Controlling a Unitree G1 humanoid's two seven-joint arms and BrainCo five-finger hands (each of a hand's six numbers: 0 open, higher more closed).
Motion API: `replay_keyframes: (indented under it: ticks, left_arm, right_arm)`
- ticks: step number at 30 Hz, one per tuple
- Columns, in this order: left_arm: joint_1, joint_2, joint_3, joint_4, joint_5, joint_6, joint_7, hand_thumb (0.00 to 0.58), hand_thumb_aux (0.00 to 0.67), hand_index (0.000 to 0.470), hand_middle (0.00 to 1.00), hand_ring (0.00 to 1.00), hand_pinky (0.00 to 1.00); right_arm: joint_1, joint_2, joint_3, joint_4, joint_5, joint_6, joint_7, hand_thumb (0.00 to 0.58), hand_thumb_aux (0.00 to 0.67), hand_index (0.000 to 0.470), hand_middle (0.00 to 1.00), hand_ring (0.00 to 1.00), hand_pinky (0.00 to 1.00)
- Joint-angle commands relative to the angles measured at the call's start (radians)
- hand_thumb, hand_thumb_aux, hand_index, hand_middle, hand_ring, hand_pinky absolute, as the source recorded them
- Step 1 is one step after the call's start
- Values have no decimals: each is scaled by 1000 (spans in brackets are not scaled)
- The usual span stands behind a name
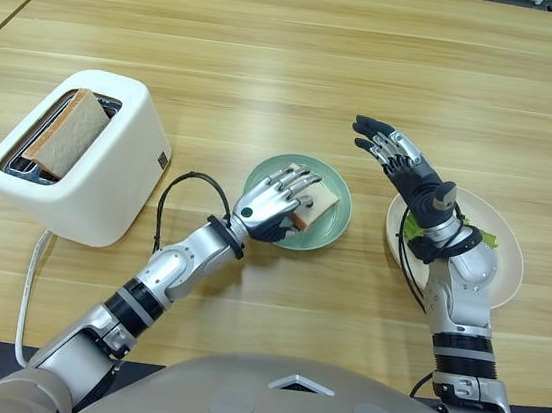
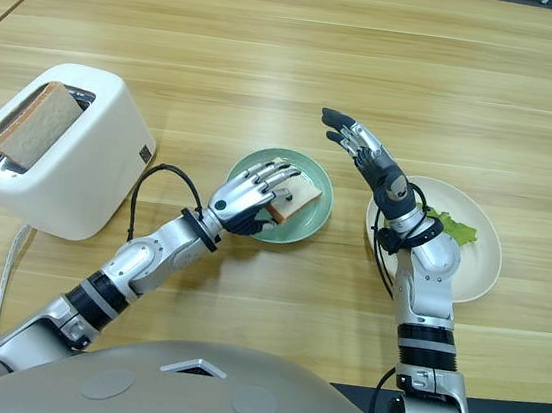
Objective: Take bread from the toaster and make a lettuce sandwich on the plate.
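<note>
Left eye view: left hand point(image 1: 271, 204) over bread point(image 1: 325, 204), right hand point(image 1: 402, 166) aloft, outstretched

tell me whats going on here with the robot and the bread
The robot is partway through building a sandwich. Its left hand is over one bread slice on the green plate, fingers open. Its right hand is open and raised above the white plate, where the lettuce lies untouched. A second slice stands in the toaster on the left.
</note>
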Motion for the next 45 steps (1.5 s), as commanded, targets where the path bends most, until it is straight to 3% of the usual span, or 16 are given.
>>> replay_keyframes:
  ticks: [1,6,9,13,16,18,23,29,34,41,42,43,44,45]
  left_arm:
    - [42,4,18,-98,-12,37,-60,0,0,0,0,0,0]
    - [79,25,69,-220,-25,73,-113,0,0,0,0,0,0]
    - [100,40,153,-340,-51,108,-149,0,0,0,0,0,0]
    - [98,37,237,-469,-99,119,-181,0,0,0,0,0,0]
    - [160,-7,280,-582,-235,138,-224,0,0,0,0,0,0]
    - [239,-53,299,-651,-389,164,-256,0,0,0,0,0,0]
    - [454,-102,331,-739,-676,181,-305,0,0,0,0,0,0]
    - [496,-100,357,-766,-730,166,-324,0,0,0,0,0,0]
    - [503,-107,361,-780,-740,168,-327,0,0,0,0,0,0]
    - [515,-109,371,-786,-749,170,-332,0,0,0,0,0,0]
    - [516,-109,372,-786,-749,170,-333,0,0,0,0,0,0]
    - [516,-110,373,-786,-749,169,-333,0,0,0,0,0,0]
    - [517,-110,373,-786,-749,169,-334,0,0,0,0,0,0]
    - [517,-111,375,-785,-749,168,-334,0,0,0,0,0,0]
  right_arm:
    - [3,-3,4,-11,-9,10,-2,0,0,0,0,0,0]
    - [-3,-31,-4,-25,-34,8,-2,0,0,0,0,0,0]
    - [-10,-156,-57,-74,-71,30,36,0,0,0,0,0,0]
    - [26,-404,-186,-18,-398,-168,17,0,0,0,0,0,0]
    - [31,-564,-215,120,-729,-317,-116,0,0,0,0,0,0]
    - [-2,-618,-206,219,-845,-376,-214,0,0,0,0,0,0]
    - [-75,-737,-84,366,-1251,-393,-575,0,0,0,0,0,0]
    - [-202,-803,146,549,-1561,-278,-912,0,0,0,0,0,0]
    - [-282,-796,307,672,-1644,-234,-1015,0,0,0,0,0,0]
    - [-331,-795,431,739,-1628,-243,-1044,0,0,0,0,0,0]
    - [-336,-796,441,745,-1625,-243,-1048,100,60,42,0,0,0]
    - [-340,-796,449,750,-1621,-244,-1053,248,163,114,0,0,0]
    - [-343,-795,456,753,-1615,-246,-1060,441,342,240,0,0,0]
    - [-345,-796,461,751,-1605,-247,-1065,484,397,278,0,0,0]
